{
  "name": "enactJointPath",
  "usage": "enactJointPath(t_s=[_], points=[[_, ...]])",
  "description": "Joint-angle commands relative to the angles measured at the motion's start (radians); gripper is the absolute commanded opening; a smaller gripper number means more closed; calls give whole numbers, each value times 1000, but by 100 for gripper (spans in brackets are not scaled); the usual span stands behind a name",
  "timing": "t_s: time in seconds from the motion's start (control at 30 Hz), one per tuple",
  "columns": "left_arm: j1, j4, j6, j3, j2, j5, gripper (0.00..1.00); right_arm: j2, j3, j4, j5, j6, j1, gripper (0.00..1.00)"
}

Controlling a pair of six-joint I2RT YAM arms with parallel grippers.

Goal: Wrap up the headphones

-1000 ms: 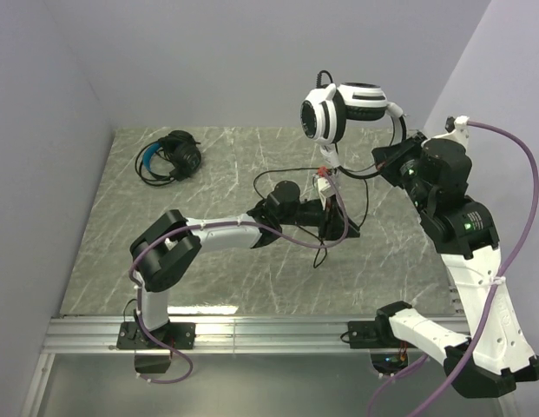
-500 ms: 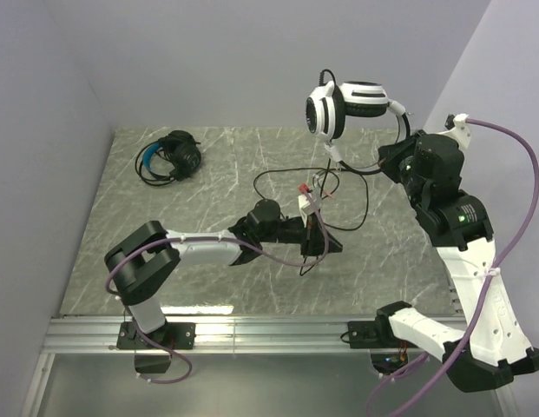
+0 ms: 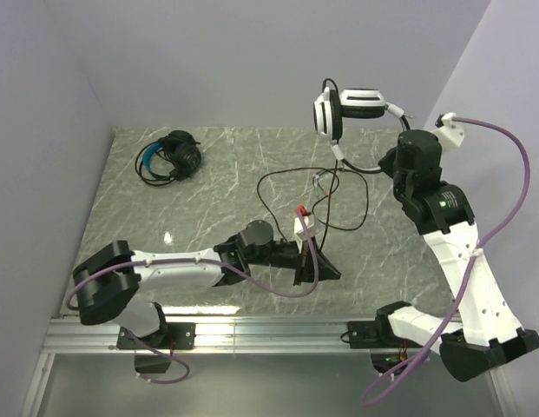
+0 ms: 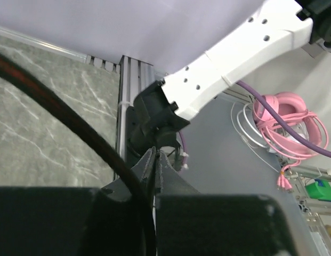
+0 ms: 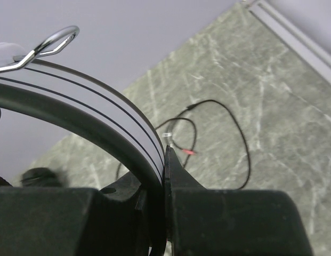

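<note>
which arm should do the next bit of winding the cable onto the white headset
Left. The left hand pinches the cable down low, so it is free to loop it. The right hand is occupied, clamped on the headband of the white headset and holding it aloft.

A grey-green marbled tabletop point(image 3: 208, 182) sits in a booth closed in by plain pale-lavender walls: a back wall point(image 3: 234, 61), a left wall point(image 3: 35, 174) and a right wall point(image 3: 503, 78). An aluminium rail point(image 3: 269, 334) runs along the table's near edge. Light leaves a small bright glare point(image 3: 168, 237) on the left front of the surface. Past the table's edge, the left wrist view shows a grey floor point(image 4: 229, 154), a pink headset point(image 4: 293, 114) with bundled pink cable, and a green box point(image 4: 321, 190) nearby.
</note>
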Motion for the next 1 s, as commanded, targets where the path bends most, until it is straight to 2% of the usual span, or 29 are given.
enactJointPath(t_s=[0.0, 0.1, 0.2, 0.33, 0.47, 0.7, 0.87, 0.97], points=[[-12, -68, -7, -30, -102, -24, 8, 0, -22, 130, 93, -3, -6, 0], [-12, -159, -9, -13, -159, -34, 7, 19, -49, 142, 122, -29, -6, 0], [-12, -337, 29, 19, -228, -88, 4, 33, -86, 160, 119, -73, -3, 0], [-12, -600, 118, 157, -271, -163, 1, 43, -167, 192, 147, -107, 35, 0], [-12, -872, 181, 286, -259, -237, 1, 82, -206, 189, 257, -130, 99, 0], [-12, -1131, 308, 470, -267, -439, 0, 148, -258, 195, 388, -188, 239, 0], [-12, -1233, 336, 544, -253, -617, 0, 160, -331, 232, 409, -246, 334, 0], [-4, -1224, 336, 545, -274, -616, 1, 143, -382, 255, 371, -265, 371, 0]])
